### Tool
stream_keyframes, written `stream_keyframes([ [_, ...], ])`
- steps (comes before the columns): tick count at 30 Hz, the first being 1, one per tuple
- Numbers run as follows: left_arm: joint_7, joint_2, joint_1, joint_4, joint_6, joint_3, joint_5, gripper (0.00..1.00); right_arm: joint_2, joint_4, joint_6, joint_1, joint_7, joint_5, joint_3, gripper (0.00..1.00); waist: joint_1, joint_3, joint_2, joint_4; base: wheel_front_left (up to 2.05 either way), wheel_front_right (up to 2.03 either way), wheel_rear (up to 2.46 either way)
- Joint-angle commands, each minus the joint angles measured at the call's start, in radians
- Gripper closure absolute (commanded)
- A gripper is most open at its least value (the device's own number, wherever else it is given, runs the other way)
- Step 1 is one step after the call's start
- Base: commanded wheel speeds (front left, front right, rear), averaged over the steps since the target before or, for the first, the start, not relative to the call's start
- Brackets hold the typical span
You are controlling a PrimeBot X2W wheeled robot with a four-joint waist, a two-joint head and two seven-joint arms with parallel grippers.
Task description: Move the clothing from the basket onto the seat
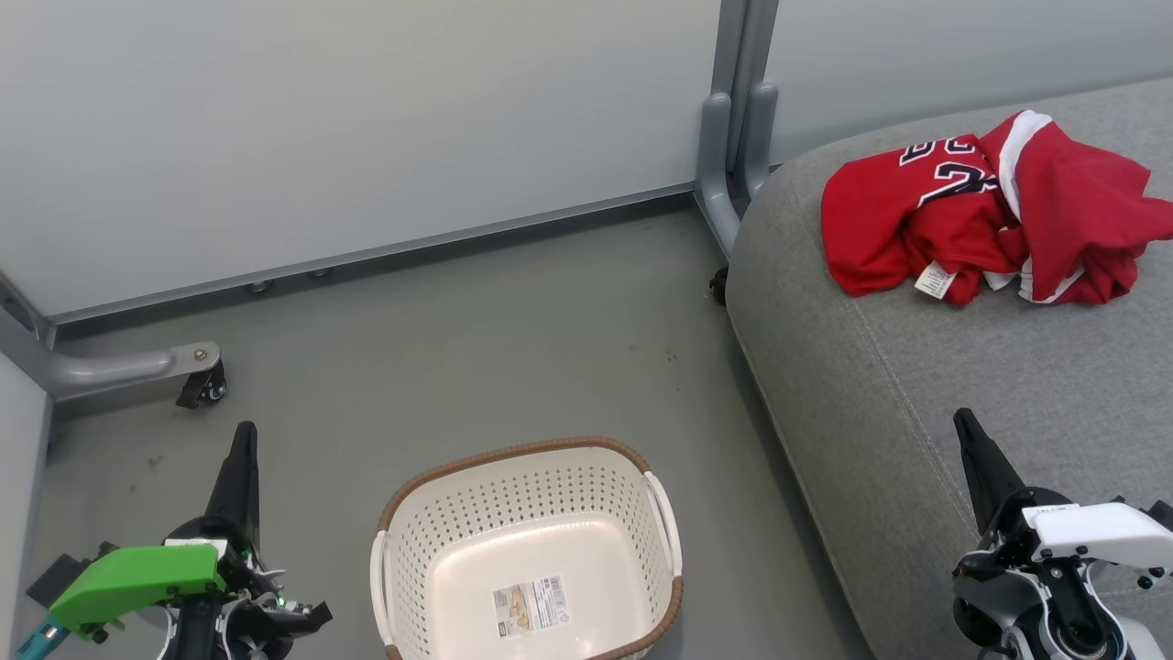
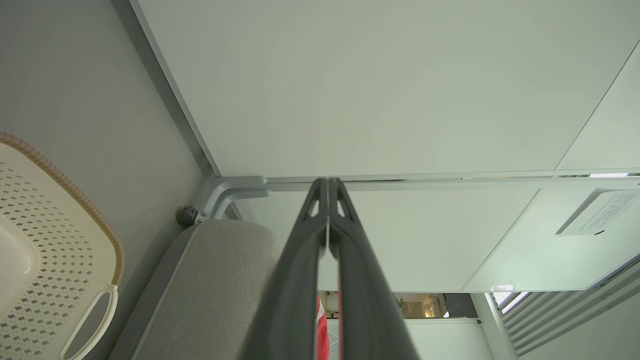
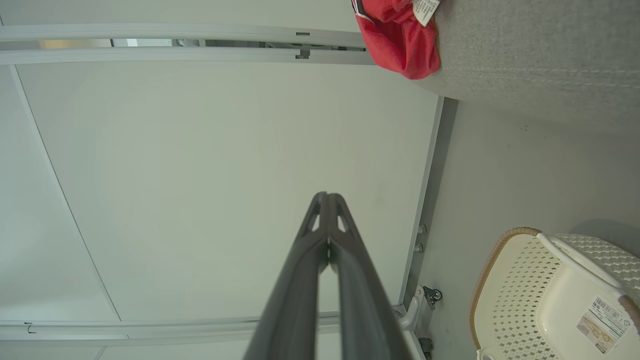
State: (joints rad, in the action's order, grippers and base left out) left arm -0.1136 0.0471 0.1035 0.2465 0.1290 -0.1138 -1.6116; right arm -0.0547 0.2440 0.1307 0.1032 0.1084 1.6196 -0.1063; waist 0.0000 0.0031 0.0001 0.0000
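Clothing (image 1: 990,215) is seen heaped on the seat (image 1: 962,385), well apart from the empty basket (image 1: 513,449) on the floor, while the left gripper (image 1: 244,440) and right gripper (image 1: 967,431) are held fully closed on nothing; the transfer is judged complete, with no further move called for.

The crumpled red cloth shirts (image 1: 903,225) have white stripes and black-and-white numbers. The soft light grey fabric seat (image 1: 962,385) is plain. The oval cream plastic basket (image 1: 513,500) has tiny holes all over and a brown woven-look rim.
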Motion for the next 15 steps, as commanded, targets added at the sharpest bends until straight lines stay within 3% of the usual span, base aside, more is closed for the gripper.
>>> stream_keyframes([
  [1, -0.004, 0.006, 0.01, -0.002, 0.004, -0.003, -0.003, 1.0, -0.002, 0.002, 0.0, 0.009, 0.003, -0.002, -0.003, 1.0, 0.0, 0.0, -0.0001, 0.0, 0.0, 0.0, 0.0],
  [15, -0.004, 0.006, 0.01, -0.002, 0.004, -0.002, -0.003, 1.0, -0.001, 0.002, 0.0, 0.009, 0.005, -0.004, -0.004, 1.0, 0.0, 0.0, -0.0001, 0.0, 0.0, 0.0, 0.0],
])
